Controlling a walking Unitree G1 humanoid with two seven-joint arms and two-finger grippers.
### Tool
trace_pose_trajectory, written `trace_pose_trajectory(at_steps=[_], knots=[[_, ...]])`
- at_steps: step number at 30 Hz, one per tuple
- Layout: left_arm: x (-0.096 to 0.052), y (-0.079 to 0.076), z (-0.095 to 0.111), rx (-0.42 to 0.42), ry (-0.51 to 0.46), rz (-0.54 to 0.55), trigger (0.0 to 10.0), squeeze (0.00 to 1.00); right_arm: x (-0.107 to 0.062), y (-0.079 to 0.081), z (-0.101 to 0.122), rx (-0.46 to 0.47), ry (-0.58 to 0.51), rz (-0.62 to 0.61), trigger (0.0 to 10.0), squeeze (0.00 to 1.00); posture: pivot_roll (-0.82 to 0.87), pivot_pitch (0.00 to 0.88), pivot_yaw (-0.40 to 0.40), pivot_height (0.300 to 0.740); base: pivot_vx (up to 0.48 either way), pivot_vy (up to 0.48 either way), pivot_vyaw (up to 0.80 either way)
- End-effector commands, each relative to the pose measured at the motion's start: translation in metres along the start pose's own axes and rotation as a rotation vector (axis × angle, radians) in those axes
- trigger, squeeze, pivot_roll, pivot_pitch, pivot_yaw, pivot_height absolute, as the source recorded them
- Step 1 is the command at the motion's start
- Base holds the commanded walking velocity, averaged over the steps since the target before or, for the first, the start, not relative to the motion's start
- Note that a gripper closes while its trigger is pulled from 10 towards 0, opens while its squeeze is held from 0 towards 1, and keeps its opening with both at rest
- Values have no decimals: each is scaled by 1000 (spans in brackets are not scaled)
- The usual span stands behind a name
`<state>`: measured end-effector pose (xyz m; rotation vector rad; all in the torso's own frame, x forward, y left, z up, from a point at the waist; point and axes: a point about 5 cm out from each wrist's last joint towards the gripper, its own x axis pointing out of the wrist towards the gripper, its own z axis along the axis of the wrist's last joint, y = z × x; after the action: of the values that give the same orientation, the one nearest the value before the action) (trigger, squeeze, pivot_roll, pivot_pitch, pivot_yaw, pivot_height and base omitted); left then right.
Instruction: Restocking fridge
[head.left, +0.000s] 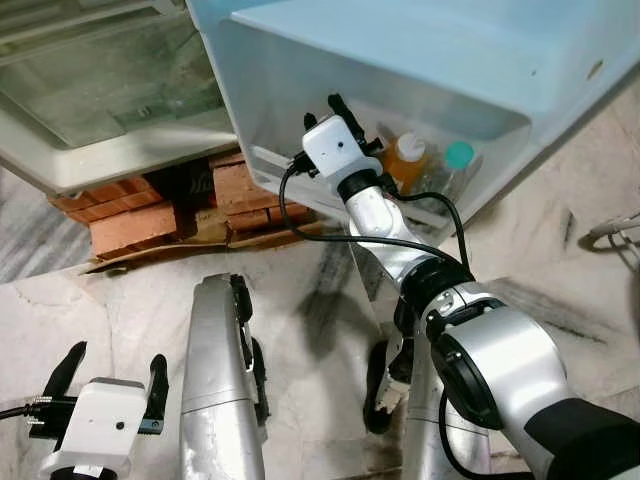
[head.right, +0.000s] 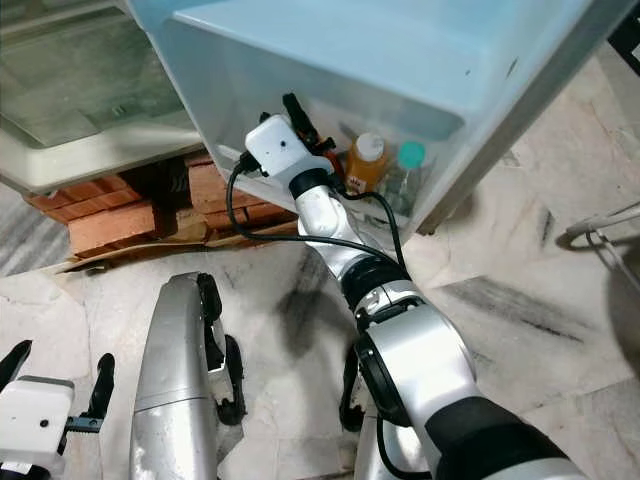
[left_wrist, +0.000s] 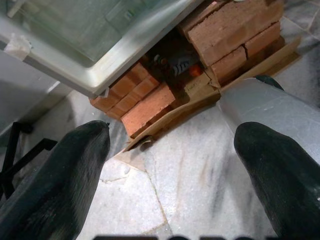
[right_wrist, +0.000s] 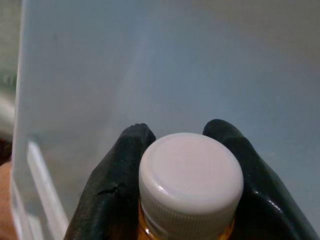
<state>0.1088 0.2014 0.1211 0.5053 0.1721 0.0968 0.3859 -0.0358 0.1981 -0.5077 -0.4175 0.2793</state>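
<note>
1. Right gripper (right_wrist: 182, 135), reaching far into the fridge door shelf (head.left: 262, 156), is clamped on a white-capped bottle (right_wrist: 190, 182).
2. Left gripper (head.left: 110, 375) hangs near the floor, fingers apart.
3. An orange bottle (head.left: 408, 157) and a teal-capped bottle (head.left: 457, 160) stand on the shelf's right.

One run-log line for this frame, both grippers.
right gripper: shut on white-capped orange bottle, inside pale fridge door shelf | left gripper: open, idle over marble floor | step: placing

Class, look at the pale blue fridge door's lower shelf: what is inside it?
Inside the pale blue door shelf stand an orange bottle with a white cap and a clear bottle with a teal cap. The right gripper and shelf rail hide their lower parts.
</note>
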Motion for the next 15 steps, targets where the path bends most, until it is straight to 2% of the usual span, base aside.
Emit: trace_pose_trajectory(at_steps=[1,5,6,7,8,9,10,15], knots=[[-3,-2,-9,8,58,-17,10000,0,-20,6,-36,10,183,30,10000,0,241,410,27,492,0,0,0],[-1,-2,-10,8,62,-18,10000,0,-22,5,-43,19,234,43,10000,0,239,405,29,492,0,0,0],[-1,-2,-11,9,62,-19,10000,0,-23,4,-44,23,245,44,10000,114,239,405,29,492,0,0,0],[0,-2,-11,8,63,-20,10000,0,-24,4,-46,23,255,47,10000,494,239,402,30,492,0,0,0],[1,-2,-11,8,64,-21,10000,0,-24,4,-47,18,265,50,10000,647,239,401,30,492,0,0,0],[2,-2,-11,7,64,-21,10000,0,-25,3,-48,15,272,52,10000,647,238,400,30,492,0,0,0],[3,-2,-12,8,64,-22,10000,0,-25,2,-49,22,281,50,10000,1000,238,396,31,492,0,0,0],[6,-2,-13,10,65,-22,10000,0,-24,-2,-50,26,290,42,10000,1000,237,390,33,492,0,0,0]])
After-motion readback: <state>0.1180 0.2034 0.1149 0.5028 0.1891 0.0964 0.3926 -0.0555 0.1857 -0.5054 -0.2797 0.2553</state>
